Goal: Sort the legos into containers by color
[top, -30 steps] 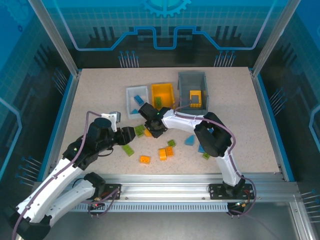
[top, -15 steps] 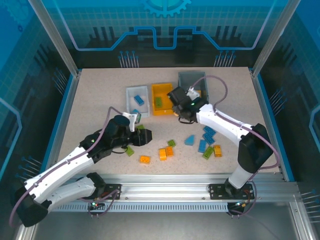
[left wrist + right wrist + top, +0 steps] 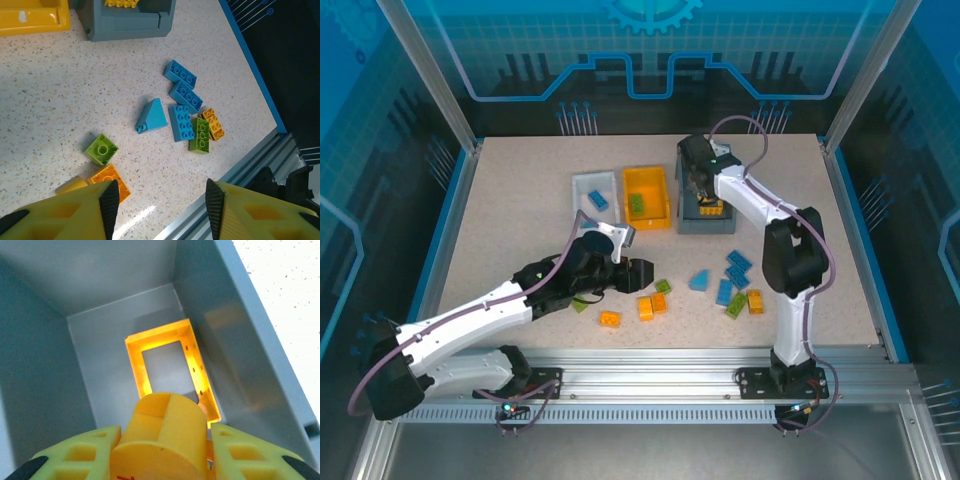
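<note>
Your left gripper (image 3: pixel 162 200) is over the table near its middle, jaws spread wide with nothing between them. A green brick (image 3: pixel 102 149) and an orange brick (image 3: pixel 111 177) lie just ahead of its left finger. Behind it, the white bin (image 3: pixel 594 176) holds a blue brick (image 3: pixel 598 199) and the orange-yellow bin (image 3: pixel 655 185) holds a green piece (image 3: pixel 636 204). Further right, a blue slope piece (image 3: pixel 151 117) sits near a cluster of loose bricks (image 3: pixel 186 96) in blue, green and orange. Your right gripper (image 3: pixel 162 435) is inside the grey bin (image 3: pixel 40 365), closed on a round orange-yellow brick (image 3: pixel 167 415). It is above the orange square frame (image 3: pixel 159 336) lying on the bin's floor.
</note>
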